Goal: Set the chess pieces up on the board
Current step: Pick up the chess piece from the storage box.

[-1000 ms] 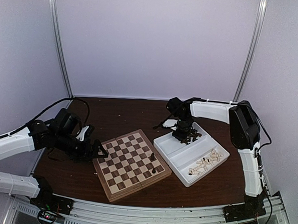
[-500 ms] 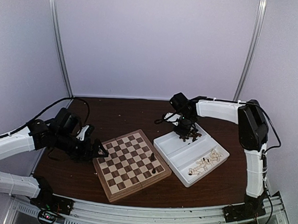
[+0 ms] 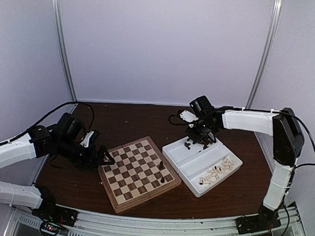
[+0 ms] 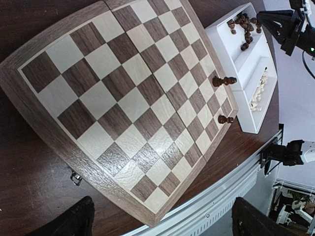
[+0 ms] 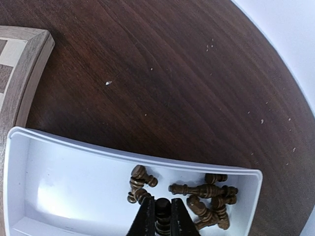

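Note:
The board (image 3: 139, 172) lies at table centre with two dark chess pieces (image 3: 161, 164) standing near its right edge; the left wrist view shows them too (image 4: 224, 80). More dark chess pieces (image 5: 211, 196) lie heaped in the far compartment of the white tray (image 5: 98, 152). My right gripper (image 5: 163, 219) hangs just above that heap, shut on one dark chess piece (image 5: 163, 209) held between its fingers. In the top view the right gripper (image 3: 201, 136) is over the tray's far end. My left gripper (image 3: 105, 158) hovers open and holding nothing at the board's left edge (image 4: 165, 221).
The white tray (image 3: 202, 162) sits right of the board, with pale cream pieces (image 3: 216, 173) in its near compartment. A metal rail (image 3: 157, 229) runs along the table's near edge. Bare dark tabletop (image 5: 162, 73) lies beyond the tray.
The right gripper has shut on a dark piece in the tray's far compartment and risen slightly, while its arm swung out to the right. The left arm has not moved.

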`<control>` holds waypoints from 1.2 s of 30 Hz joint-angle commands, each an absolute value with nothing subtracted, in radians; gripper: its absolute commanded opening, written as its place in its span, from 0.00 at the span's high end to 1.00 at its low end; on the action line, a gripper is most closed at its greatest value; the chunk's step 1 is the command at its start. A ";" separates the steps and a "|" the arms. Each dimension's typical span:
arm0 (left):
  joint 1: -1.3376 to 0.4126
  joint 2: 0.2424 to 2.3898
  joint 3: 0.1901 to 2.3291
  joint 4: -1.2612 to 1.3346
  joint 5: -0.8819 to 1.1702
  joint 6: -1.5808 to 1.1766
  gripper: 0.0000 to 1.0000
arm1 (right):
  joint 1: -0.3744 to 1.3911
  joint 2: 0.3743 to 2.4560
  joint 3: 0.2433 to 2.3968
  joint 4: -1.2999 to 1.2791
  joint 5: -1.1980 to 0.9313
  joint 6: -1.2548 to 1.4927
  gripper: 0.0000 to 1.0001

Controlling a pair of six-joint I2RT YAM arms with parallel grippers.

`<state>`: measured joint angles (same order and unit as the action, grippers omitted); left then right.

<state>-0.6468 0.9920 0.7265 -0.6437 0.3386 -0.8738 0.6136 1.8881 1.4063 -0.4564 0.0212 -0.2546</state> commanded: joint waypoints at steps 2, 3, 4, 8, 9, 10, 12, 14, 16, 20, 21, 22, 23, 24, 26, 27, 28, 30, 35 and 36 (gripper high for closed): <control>-0.641 0.998 0.753 -0.589 0.354 -0.874 0.03 | 0.618 1.819 1.322 -0.310 -0.070 -0.110 0.92; -0.641 1.001 0.751 -0.585 0.355 -0.874 0.03 | 0.617 1.813 1.310 -0.290 -0.078 -0.088 0.92; -0.641 1.003 0.751 -0.582 0.359 -0.874 0.03 | 0.617 1.811 1.296 -0.272 -0.086 -0.069 0.93; -0.641 1.009 0.753 -0.580 0.364 -0.871 0.03 | 0.614 1.811 1.244 -0.182 -0.139 -0.016 0.92; -0.642 1.008 0.753 -0.580 0.362 -0.870 0.03 | 0.614 1.816 1.237 -0.168 -0.153 -0.006 0.92; -0.641 1.008 0.753 -0.580 0.364 -0.869 0.03 | 0.614 1.824 1.235 -0.159 -0.162 -0.001 0.92; -0.641 1.007 0.752 -0.581 0.364 -0.868 0.03 | 0.613 1.844 1.243 -0.158 -0.180 0.000 0.92; -0.641 1.005 0.749 -0.580 0.365 -0.867 0.03 | 0.614 1.863 1.246 -0.149 -0.194 0.034 0.93; -0.641 1.003 0.746 -0.580 0.364 -0.871 0.03 | 0.614 1.874 1.247 -0.140 -0.206 0.041 0.93; -0.641 0.993 0.738 -0.580 0.360 -0.874 0.03 | 0.614 1.890 1.257 -0.145 -0.225 0.038 0.92; -0.641 0.990 0.735 -0.581 0.359 -0.876 0.03 | 0.614 1.894 1.260 -0.151 -0.233 0.033 0.92; -0.641 0.989 0.734 -0.580 0.358 -0.876 0.03 | 0.613 1.896 1.262 -0.157 -0.239 0.028 0.92; -0.641 0.988 0.732 -0.580 0.357 -0.876 0.03 | 0.614 1.895 1.259 -0.160 -0.246 0.027 0.92; -0.641 0.988 0.732 -0.580 0.356 -0.877 0.03 | 0.614 1.892 1.255 -0.158 -0.255 0.025 0.92; -0.641 0.992 0.729 -0.571 0.357 -0.874 0.03 | 0.614 1.883 1.242 -0.149 -0.274 0.028 0.92; -0.641 0.996 0.725 -0.557 0.365 -0.872 0.03 | 0.614 1.875 1.235 -0.145 -0.283 0.035 0.92; -0.641 1.001 0.720 -0.536 0.378 -0.869 0.03 | 0.614 1.864 1.227 -0.136 -0.295 0.044 0.92; -0.643 1.017 0.714 -0.470 0.404 -0.858 0.03 | 0.615 1.831 1.209 -0.115 -0.315 0.069 0.92; -0.643 1.056 0.733 -0.340 0.421 -0.800 0.04 | 0.620 1.747 1.178 -0.099 -0.351 0.116 0.92; -0.644 1.063 0.740 -0.308 0.427 -0.786 0.04 | 0.622 1.730 1.174 -0.102 -0.362 0.123 0.92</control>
